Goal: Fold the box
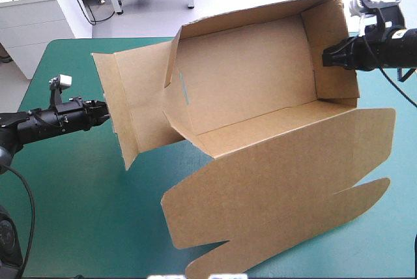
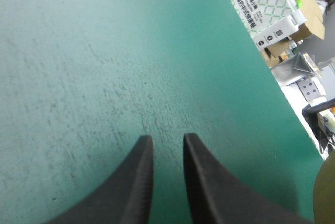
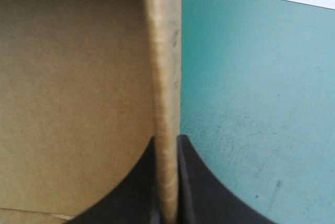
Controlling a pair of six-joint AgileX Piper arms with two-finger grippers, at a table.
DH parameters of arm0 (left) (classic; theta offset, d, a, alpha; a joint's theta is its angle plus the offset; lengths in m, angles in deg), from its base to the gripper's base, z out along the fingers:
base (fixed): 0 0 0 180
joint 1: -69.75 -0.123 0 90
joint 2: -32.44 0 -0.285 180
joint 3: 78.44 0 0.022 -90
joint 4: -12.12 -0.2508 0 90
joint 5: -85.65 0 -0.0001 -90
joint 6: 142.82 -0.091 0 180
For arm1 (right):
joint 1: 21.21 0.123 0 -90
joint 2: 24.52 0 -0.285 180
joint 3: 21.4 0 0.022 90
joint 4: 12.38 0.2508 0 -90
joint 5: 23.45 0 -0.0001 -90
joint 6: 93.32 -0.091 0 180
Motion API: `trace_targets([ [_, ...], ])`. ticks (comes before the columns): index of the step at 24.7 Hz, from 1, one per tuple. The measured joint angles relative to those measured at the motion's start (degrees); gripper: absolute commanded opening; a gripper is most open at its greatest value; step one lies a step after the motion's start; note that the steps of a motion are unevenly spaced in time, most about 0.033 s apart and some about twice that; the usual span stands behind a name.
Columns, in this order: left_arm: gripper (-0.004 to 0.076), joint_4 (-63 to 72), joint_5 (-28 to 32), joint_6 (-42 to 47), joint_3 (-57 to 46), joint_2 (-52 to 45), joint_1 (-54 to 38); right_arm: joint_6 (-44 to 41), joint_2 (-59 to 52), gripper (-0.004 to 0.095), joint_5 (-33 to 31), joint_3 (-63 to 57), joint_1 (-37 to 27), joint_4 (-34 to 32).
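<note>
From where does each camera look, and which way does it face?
High view: above and behind the robot, facing forward and down on the box; left claw and right claw show.
Left wrist view: above the left wrist, facing along the teal-green cover; own fingers apart.
Right wrist view: above the right wrist, facing a box wall's edge; own fingers clamp it.
Shared: high and right wrist views both show that grip.
</note>
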Motion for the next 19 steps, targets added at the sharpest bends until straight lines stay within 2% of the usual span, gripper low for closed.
trace_targets([
  [1,0.0454,0.8,0.0,-0.9,0.0,0.1,0.6,0.0,0.0,-0.0017,0.0,-0.3,0.5,0.2],
  [3,0.0565,1.6,0.0,-2.0,0.0,0.1,2.0,0.1,0.0,-0.0017,0.0,-0.5,1.1,0.2],
  [5,0.0621,1.7,-0.1,-2.6,0.0,0.1,3.8,0.2,0.0,-0.0017,0.0,-0.6,1.4,0.2],
  [13,0.062,5.4,-0.3,-2.8,0.0,0.0,9.8,0.1,0.0,0.0005,0.0,-0.6,1.5,-2.2],
  [16,0.062,6.3,-0.3,-2.8,0.0,-1.4,10.4,-2.2,0.0,0.0004,0.8,-0.6,3.8,-6.6],
  [19,0.062,6.6,-0.3,-2.8,0.0,-3.8,10.4,-6.8,0.0,0.0004,4.9,-0.6,8.9,-12.8],
])
